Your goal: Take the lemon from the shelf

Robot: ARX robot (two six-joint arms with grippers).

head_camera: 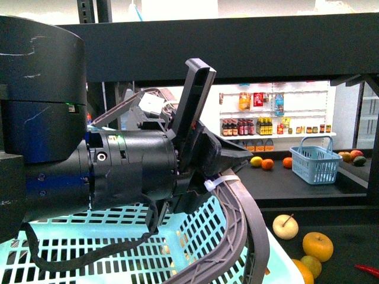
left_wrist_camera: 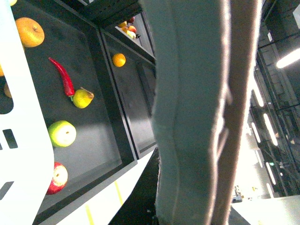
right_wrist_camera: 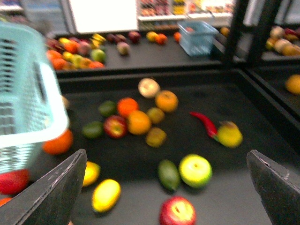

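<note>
The lemon [right_wrist_camera: 106,195], a bright-yellow oval, lies on the black shelf deck [right_wrist_camera: 229,192] in the right wrist view, near one finger [right_wrist_camera: 56,190] of my right gripper [right_wrist_camera: 166,197]. That gripper is open and empty above the deck, with its jaws wide apart. The view is blurred. In the front view my left gripper [head_camera: 198,168] is shut on the grey basket handle [head_camera: 240,204] of a light-blue basket [head_camera: 118,239]. The handle [left_wrist_camera: 197,117] fills the left wrist view. The lemon does not show in the front view.
Near the lemon lie a dark green oval fruit [right_wrist_camera: 168,174], a green apple [right_wrist_camera: 195,170], a red apple [right_wrist_camera: 177,212] and a red chilli [right_wrist_camera: 205,123]. Several oranges and apples lie further back. A small blue basket [head_camera: 316,160] stands on the far deck.
</note>
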